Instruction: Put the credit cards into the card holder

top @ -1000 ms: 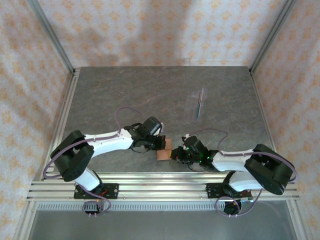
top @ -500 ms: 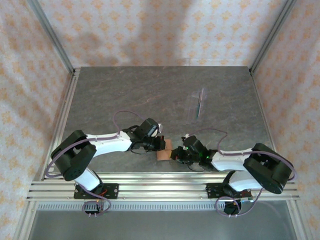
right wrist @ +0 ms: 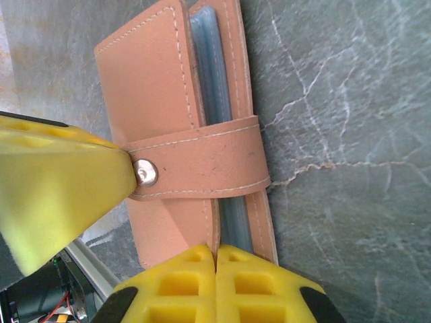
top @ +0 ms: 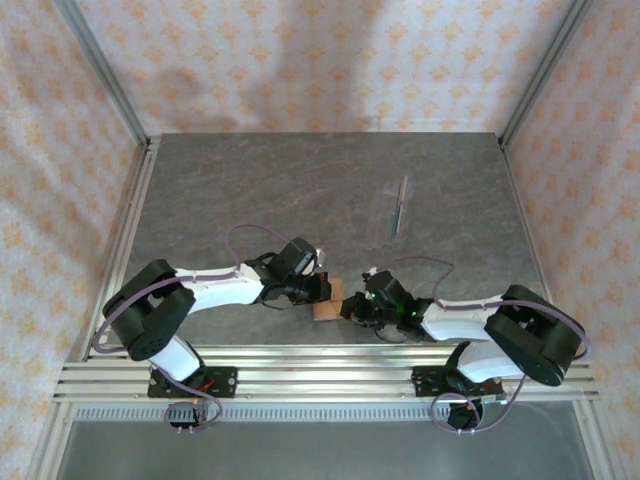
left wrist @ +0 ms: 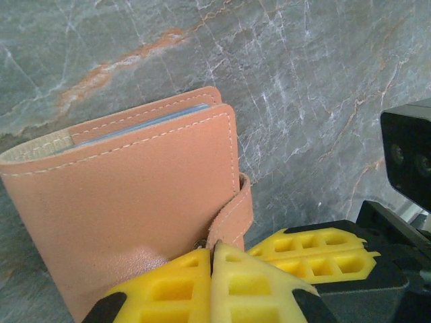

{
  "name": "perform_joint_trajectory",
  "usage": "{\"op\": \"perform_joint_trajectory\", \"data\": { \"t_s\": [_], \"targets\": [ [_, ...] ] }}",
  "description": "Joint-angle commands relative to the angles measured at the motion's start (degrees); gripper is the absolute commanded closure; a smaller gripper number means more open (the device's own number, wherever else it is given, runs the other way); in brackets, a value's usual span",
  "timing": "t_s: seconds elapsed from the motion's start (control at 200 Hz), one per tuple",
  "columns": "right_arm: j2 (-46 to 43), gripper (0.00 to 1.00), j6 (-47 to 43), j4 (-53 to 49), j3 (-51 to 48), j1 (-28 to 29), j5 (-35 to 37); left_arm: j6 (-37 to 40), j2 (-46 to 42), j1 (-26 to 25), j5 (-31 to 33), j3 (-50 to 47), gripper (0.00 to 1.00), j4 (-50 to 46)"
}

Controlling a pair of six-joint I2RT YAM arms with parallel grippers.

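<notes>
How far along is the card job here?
Done: card holder folded, pale blue edges between its covers, tab wrapped across. In hand: left gripper, jaws shut, at the snap; right gripper, shut, at the holder's end. Left: confirm the snap closed, then back off.

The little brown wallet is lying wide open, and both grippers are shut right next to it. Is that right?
Not quite. The card holder is folded closed, not wide open. The right wrist view shows its snap tab lying across the folded covers. The rest holds: the left gripper and the right gripper are both shut, right against it.
</notes>
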State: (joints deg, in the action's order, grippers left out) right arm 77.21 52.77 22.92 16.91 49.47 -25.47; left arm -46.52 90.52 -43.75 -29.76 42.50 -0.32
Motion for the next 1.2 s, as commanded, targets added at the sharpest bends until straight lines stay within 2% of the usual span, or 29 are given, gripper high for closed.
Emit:
{"op": "perform_joint_trajectory", "data": {
  "t_s": [0.0, 0.626, 1.006, 1.191],
  "targets": [
    [0.88, 1.00, 0.40, -4.79, -0.97, 0.10, 3.28, -0.06, 0.30, 0.43, 0.99, -1.44, 1.00, 0.51],
    [-1.79, 1.00, 0.05, -7.26, -1.27, 0.05, 4.01, 5.61, 2.48, 1.12, 7.22, 1.36, 1.00, -7.10],
    [-1.71, 1.00, -0.30, -8.05, -0.49, 0.10, 3.70, 6.29, 3.31, 1.19, 5.86, 3.20, 1.00, -7.29],
    [-1.45, 1.00, -0.51, -8.37, -0.27, 0.05, 3.45, 4.38, 3.09, 1.20, 2.58, 2.41, 1.00, -4.44]
  ]
}}
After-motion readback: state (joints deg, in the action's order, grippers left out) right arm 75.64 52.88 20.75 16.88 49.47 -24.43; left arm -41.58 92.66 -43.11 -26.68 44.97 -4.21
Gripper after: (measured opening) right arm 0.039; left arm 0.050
